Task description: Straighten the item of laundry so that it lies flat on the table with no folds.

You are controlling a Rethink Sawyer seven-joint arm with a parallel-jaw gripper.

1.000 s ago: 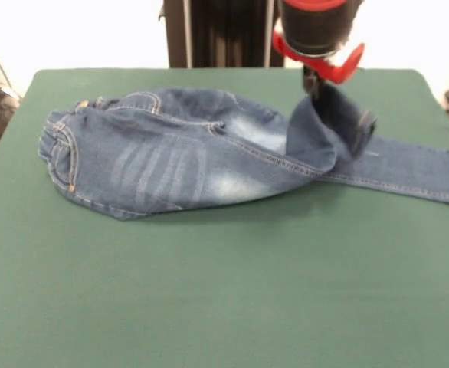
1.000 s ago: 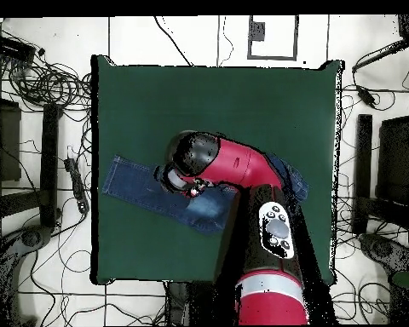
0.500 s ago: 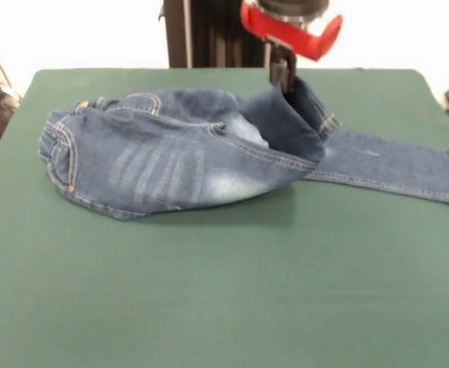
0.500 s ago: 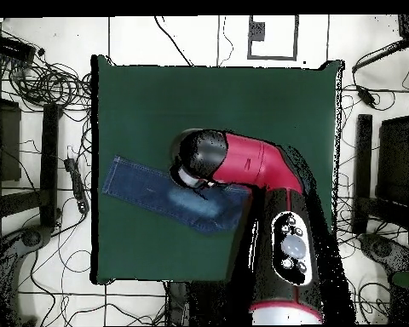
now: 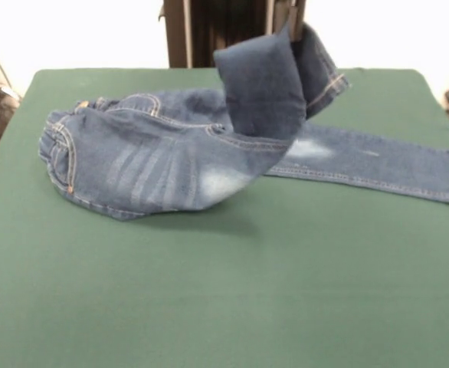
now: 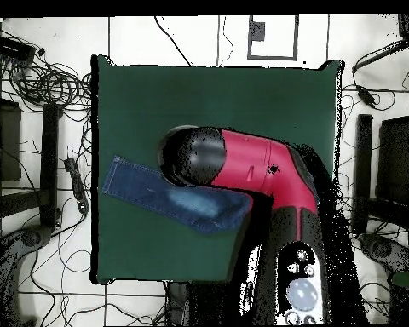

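Green table (image 5: 209, 307) was mostly bare, gripper (image 5: 292, 17) pinching a jeans (image 5: 155, 161) leg hanging below its fingers; I'd swing it sideways before letting go.

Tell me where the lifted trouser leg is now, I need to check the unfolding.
In the front view, one leg of the jeans hangs raised at top centre, above the other leg lying flat on the table toward the right.

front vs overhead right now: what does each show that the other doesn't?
Front only: the jeans waistband end, plus one leg lifted off the table in a fold up to the end effector at the top edge. Overhead only: the red arm covering most of the jeans, and floor cables. Both: the other leg lying flat.
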